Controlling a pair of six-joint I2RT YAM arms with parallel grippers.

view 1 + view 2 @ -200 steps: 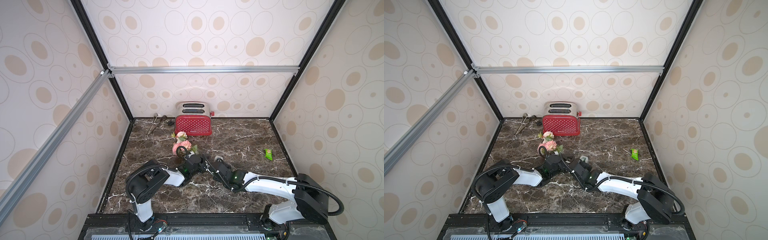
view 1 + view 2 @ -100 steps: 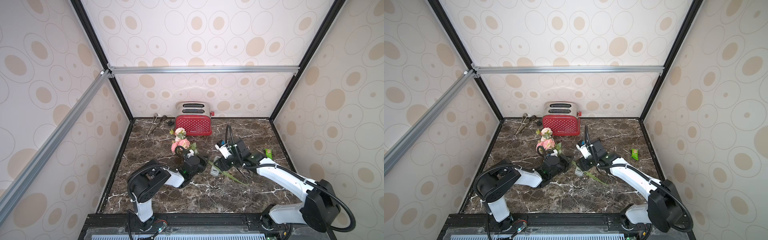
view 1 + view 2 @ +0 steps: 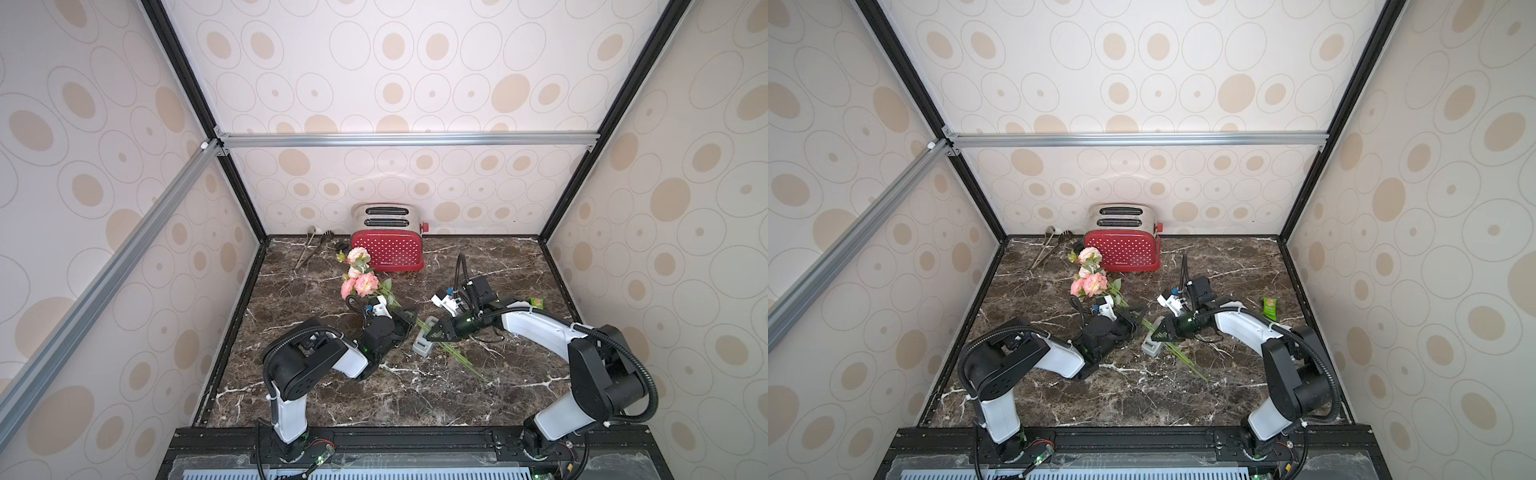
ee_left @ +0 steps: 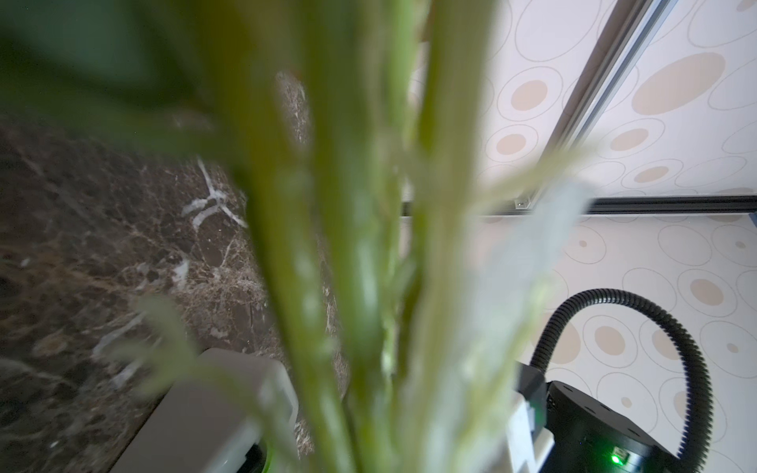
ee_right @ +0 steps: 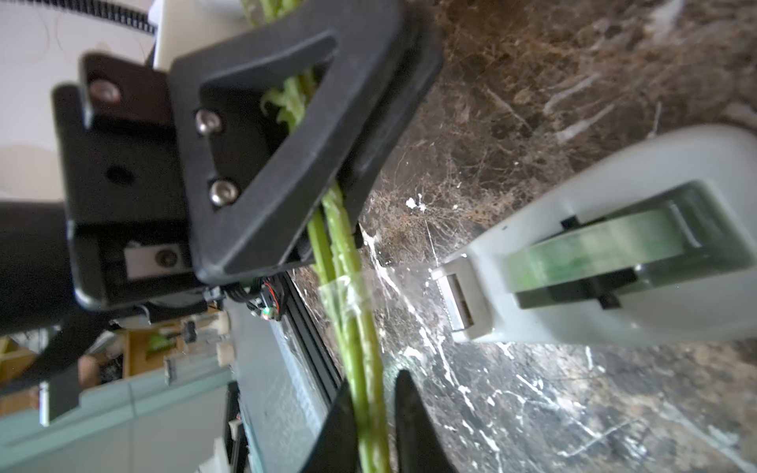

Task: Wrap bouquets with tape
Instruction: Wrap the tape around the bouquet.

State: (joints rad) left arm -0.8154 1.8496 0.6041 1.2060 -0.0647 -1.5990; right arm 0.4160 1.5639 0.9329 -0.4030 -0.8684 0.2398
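Holding the bouquet (image 3: 359, 282) just below its leaves, the left gripper (image 3: 409, 318) is clamped shut on it, so the long stems (image 5: 356, 348) stick out free over the marble tabletop (image 3: 415, 399) where tape can reach them. The flower heads lie toward the back, close to the red toaster (image 3: 386, 249).

Through the right wrist camera I see a clear strip of tape (image 5: 397, 274) running from the cutter of the tape dispenser (image 5: 614, 254) across to the stems. It is wrapped partway round them and not yet torn off.

My right gripper (image 5: 370, 426) sits further down the same stems, its fingers drawn in narrow with the stems between them, pinching as far as I can judge. I read that as a second hold, there to keep the bundle tight and let me turn or pull it against the strip.

In both top views the dispenser lies just beside the stems, under the right gripper. It crowds my wrist there, and it could be dragged along, since nothing holds it down.

Metal tongs (image 3: 309, 249) by the back wall and a green packet (image 3: 536, 302) off to the right are well apart from the work. The left wrist view is filled with blurred stems and tells me little
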